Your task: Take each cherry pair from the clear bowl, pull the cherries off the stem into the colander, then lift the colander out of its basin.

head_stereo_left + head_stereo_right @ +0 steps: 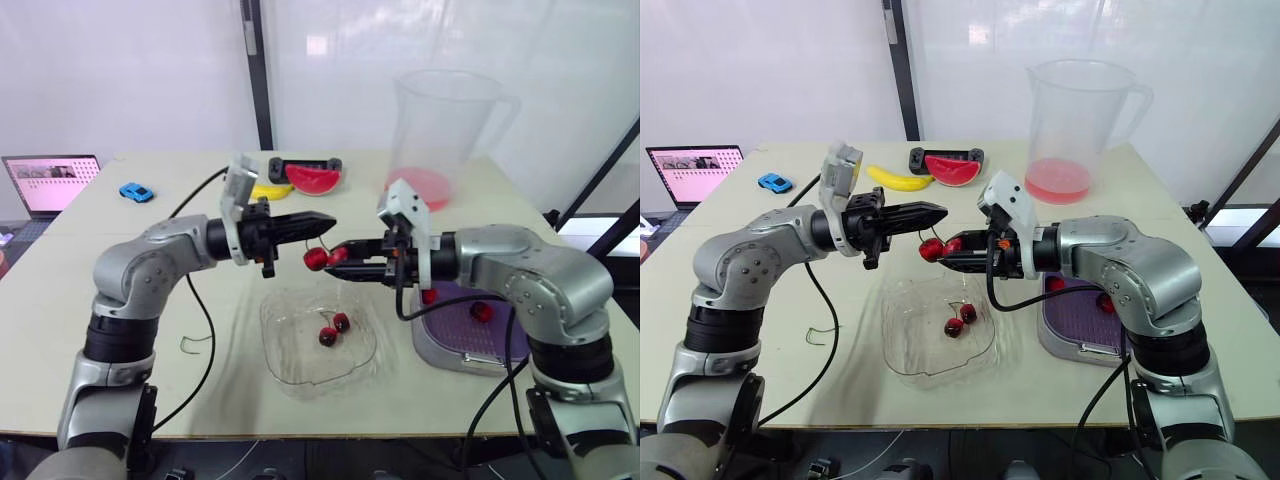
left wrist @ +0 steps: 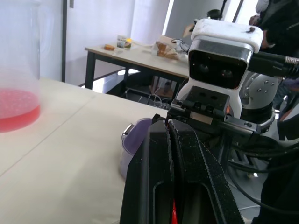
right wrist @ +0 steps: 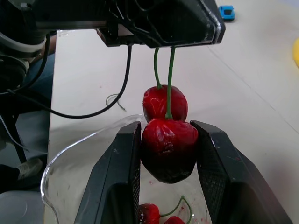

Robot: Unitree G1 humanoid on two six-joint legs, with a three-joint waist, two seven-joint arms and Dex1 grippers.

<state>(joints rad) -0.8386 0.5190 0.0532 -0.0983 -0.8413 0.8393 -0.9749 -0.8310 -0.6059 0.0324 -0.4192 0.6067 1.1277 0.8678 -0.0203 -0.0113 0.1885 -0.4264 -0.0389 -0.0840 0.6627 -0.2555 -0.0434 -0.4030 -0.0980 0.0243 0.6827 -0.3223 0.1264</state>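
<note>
Over the clear bowl (image 1: 275, 350), which sits at the middle of the bench's front edge, the two arms meet with a cherry pair (image 1: 318, 258) between them. The left end effector (image 1: 322, 224) is pressed together on the top of the stem (image 3: 170, 79). The right end effector (image 3: 168, 140) pinches the front cherry (image 3: 169, 151) between its pads, and the other cherry (image 3: 161, 100) hangs free just behind it.

To my eye the pull should run straight along the stem's line, away from the left arm, with no twisting, so the fruit pops off cleanly. The squeeze looks snug; any harder might bruise the cherry. The colander (image 1: 500, 335) sits in its basin (image 1: 440, 355) toward the front right corner, with a few cherries (image 1: 481, 311) inside. The hold is over the bowl, so I'd carry it across before parting anything, or a loose cherry drops back in with the second pair (image 1: 333, 328) lying there.
</note>
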